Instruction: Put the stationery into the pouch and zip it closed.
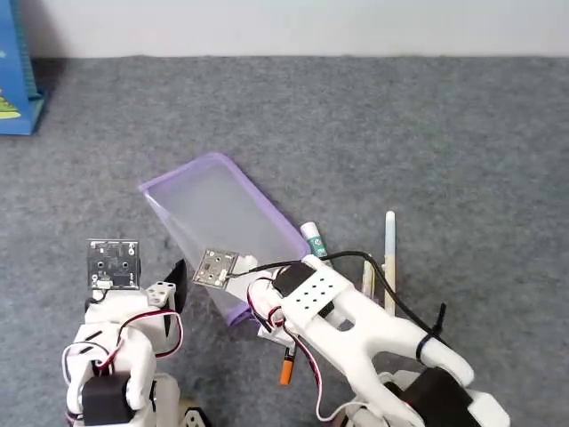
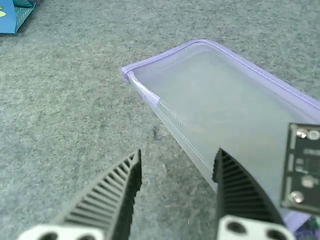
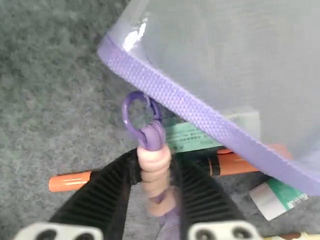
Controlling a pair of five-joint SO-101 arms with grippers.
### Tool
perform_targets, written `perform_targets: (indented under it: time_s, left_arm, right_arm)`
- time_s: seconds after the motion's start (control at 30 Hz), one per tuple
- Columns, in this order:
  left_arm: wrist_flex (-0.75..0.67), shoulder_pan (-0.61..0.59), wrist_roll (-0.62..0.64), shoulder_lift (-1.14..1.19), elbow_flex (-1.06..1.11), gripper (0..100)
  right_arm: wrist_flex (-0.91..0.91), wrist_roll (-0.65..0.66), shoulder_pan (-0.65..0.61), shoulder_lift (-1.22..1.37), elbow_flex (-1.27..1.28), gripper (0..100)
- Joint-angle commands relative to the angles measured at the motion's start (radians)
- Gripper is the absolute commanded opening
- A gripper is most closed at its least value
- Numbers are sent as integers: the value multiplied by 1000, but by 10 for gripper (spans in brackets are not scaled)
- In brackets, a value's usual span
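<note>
Right claw (image 3: 154,162) clenched on the zipper pull (image 3: 150,136) at the pouch (image 2: 215,100) corner; left claw (image 2: 177,155) gapes beside its edge. The orange pen (image 3: 70,181) lies outside, so I'd tug slowly along the zipper, left pinning fabric.

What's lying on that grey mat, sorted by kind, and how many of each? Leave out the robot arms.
Purple pouch, zipper pull included: 1
Orange pen: 1
Green-and-white tube: 1
Green-labelled white block, partly under the pouch: 1
Pale slim pens or pencils: 2, as far as shows
Blue box at the edge: 1
Total: 7
</note>
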Motion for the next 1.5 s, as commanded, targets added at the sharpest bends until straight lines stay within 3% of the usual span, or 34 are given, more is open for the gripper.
perform_targets:
  time_s: [0.0, 0.33, 0.6, 0.77, 0.93, 1.2, 1.47]
  left_arm:
    - [-28, -6, 5, -15, -4, 225]
    - [-28, -52, 11, -15, -10, 227]
    - [-28, -72, 12, -15, -36, 229]
    - [35, 37, 25, -15, -128, 230]
    - [40, 123, 61, -15, -145, 295]
    - [44, 249, 83, -15, -171, 298]
    - [-37, 278, 46, -15, -54, 298]
  right_arm:
    - [-1, -8, -1, -5, -11, 9]
    - [96, -12, 24, -334, -87, 9]
    - [116, -115, 70, -467, -242, 9]
    - [87, -152, 70, -467, -302, 9]
    - [87, -155, 68, -472, -307, 9]
    - [81, -157, 51, -478, -308, 9]
    - [156, -193, 18, -479, -377, 9]
